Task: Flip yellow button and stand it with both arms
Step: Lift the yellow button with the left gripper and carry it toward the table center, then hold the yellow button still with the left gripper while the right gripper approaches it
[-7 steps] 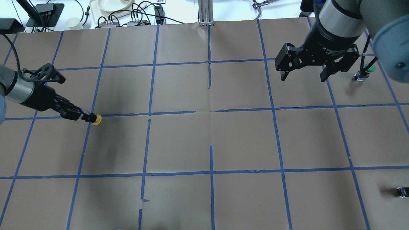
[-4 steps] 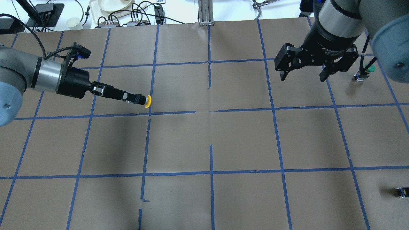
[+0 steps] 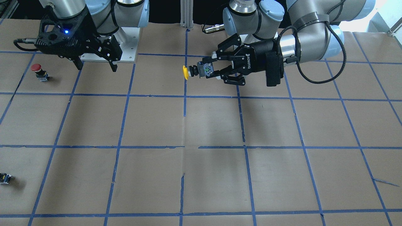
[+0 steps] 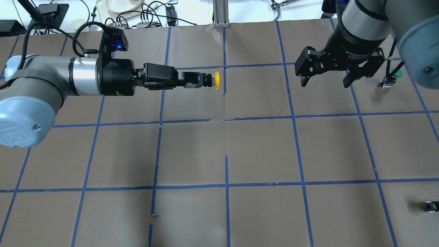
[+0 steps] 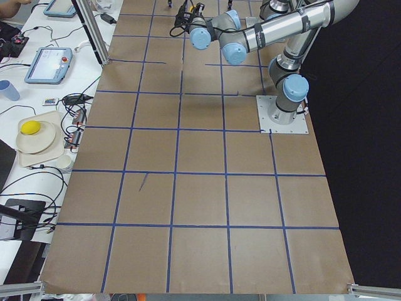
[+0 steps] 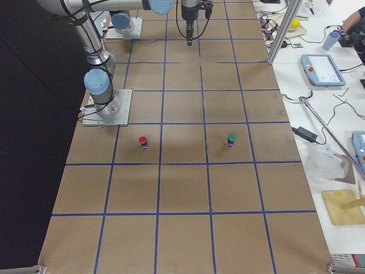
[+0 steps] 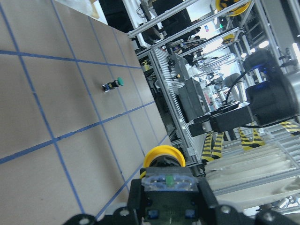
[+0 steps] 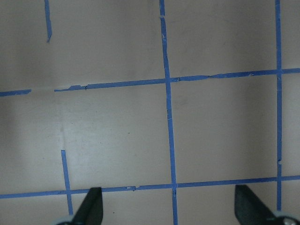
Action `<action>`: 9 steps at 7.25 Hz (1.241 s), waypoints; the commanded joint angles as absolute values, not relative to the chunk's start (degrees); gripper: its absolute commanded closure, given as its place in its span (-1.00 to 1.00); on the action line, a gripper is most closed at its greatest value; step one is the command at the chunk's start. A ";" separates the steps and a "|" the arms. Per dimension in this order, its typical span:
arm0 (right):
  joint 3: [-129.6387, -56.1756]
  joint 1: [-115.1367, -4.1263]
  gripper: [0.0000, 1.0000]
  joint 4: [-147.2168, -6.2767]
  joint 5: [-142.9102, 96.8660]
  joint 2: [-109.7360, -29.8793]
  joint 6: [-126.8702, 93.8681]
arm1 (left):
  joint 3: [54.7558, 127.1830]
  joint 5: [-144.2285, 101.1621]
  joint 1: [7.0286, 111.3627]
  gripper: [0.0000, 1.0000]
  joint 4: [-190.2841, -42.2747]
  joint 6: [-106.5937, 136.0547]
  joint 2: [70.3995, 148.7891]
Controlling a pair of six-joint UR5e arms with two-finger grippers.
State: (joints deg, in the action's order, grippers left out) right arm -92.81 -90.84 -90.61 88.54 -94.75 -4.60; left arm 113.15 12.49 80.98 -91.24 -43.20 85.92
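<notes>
My left gripper (image 4: pixel 193 79) is shut on the black body of the yellow button (image 4: pixel 216 75). It holds the button level above the table, with the yellow cap pointing toward the right arm. In the front view the same gripper (image 3: pixel 208 70) holds the button (image 3: pixel 186 72) over the centre tape line. In the left wrist view the cap (image 7: pixel 163 157) sits just past the fingertips. My right gripper (image 4: pixel 325 81) is open and empty, pointing down over the far right of the table, well apart from the button. Its fingers (image 8: pixel 91 207) frame bare paper in the right wrist view.
A green-capped button (image 4: pixel 396 73) stands at the far right, just beyond the right gripper. A red-capped button (image 3: pixel 37 68) stands well apart from it. Its small dark body with a yellow spot (image 4: pixel 431 206) shows at the near right edge. Brown paper with blue tape lines (image 4: pixel 226 118) covers the table.
My left arm has carried the yellow button from the left side to the table's centre line, higher and farther back, and turned it level. The right arm has not moved.
</notes>
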 commanded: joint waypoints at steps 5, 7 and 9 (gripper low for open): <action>-92.73 -87.47 -0.99 -89.56 81.53 -94.83 -4.39 | 114.34 3.08 84.99 0.97 -90.53 -24.63 84.55; -91.06 -78.36 -0.98 -80.47 66.11 -95.62 -4.31 | 114.00 3.08 85.17 0.97 -90.53 -22.61 84.72; -91.58 -70.60 -0.99 -66.34 41.69 -95.71 -4.22 | 113.99 3.16 85.25 0.98 -90.53 -22.24 84.73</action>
State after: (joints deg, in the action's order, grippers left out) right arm -91.40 -74.72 -74.13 54.92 -95.62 -4.25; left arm 114.04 3.13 85.18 -90.54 -22.66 84.78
